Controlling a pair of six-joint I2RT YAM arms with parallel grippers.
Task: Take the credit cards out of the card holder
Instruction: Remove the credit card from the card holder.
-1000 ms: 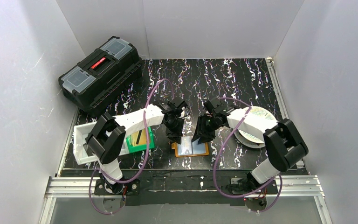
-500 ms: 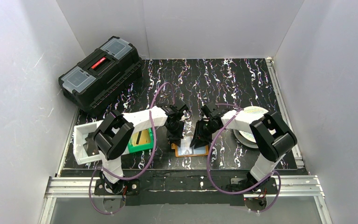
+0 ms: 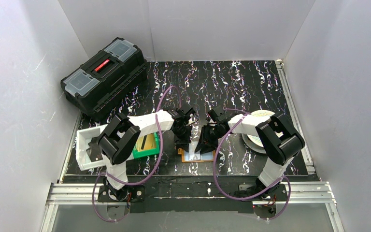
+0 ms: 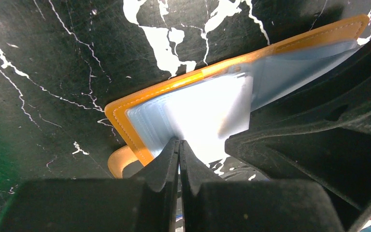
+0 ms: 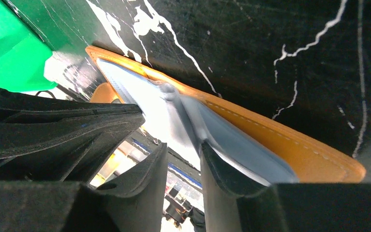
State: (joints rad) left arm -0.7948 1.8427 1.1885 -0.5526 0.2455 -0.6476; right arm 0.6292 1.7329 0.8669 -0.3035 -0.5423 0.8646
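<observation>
Card holder lies open and flat on the black table with white streaks, close to the front edge, between the two arms. Its outside is orange and its inside pockets are clear and shiny. The light makes the pockets glow white, so I cannot tell if any credit cards are in them.

The left gripper points down at the left part of the card holder. In the left wrist view its two fingers are pressed tight together with no gap. The tips touch the near edge of a clear pocket. I cannot tell if they pinch any of it.

The right gripper points down just beside the left one, over the middle of the card holder. In the right wrist view there is a small gap between its fingers. One finger rests on the clear pocket, which bulges up a little there. I see nothing held in the gap.

A green bin sits just left of the card holder, with something flat and gold-brown inside. A white tray is further left. A round white disc lies on the right, and a black toolbox sits at the back left.
</observation>
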